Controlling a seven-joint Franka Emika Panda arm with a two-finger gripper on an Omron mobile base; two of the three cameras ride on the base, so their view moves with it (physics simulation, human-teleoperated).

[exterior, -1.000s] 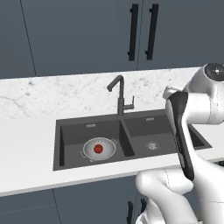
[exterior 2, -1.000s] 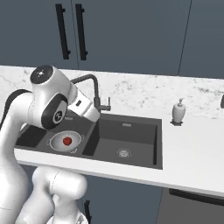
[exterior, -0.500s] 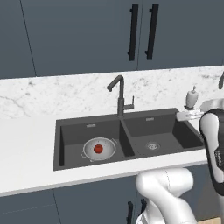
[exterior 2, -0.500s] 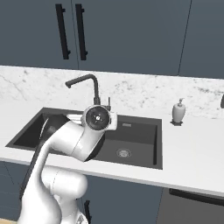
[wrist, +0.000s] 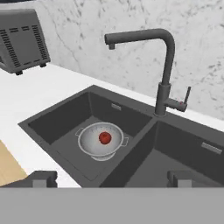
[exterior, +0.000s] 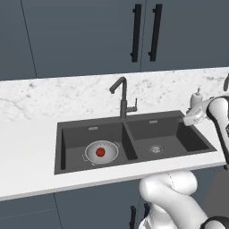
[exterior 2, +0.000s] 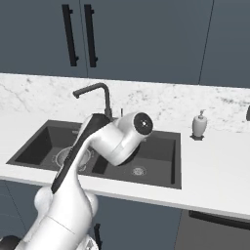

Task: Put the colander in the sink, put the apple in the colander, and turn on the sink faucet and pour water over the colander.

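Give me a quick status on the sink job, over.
Gripper open, empty, above the sink. Apple sits in colander in left basin. Faucet lever untouched, no water running; path to it unobstructed.

The dark double-basin sink (exterior: 67,147) sat in the white marble counter (exterior: 27,147). Down in the left basin, the silver colander (exterior: 101,152) rested on the floor, and the red apple (exterior: 100,152) lay right at its middle. The right basin held just its round drain (exterior: 155,148). The dark faucet (exterior: 122,99) stood upright behind the divider, spout bent toward the left, its small lever on the right side. The white arm (exterior: 214,114) hung over the sink, well left of a white pump bottle (exterior: 196,99). Dark cabinets (exterior: 80,36) rose behind.
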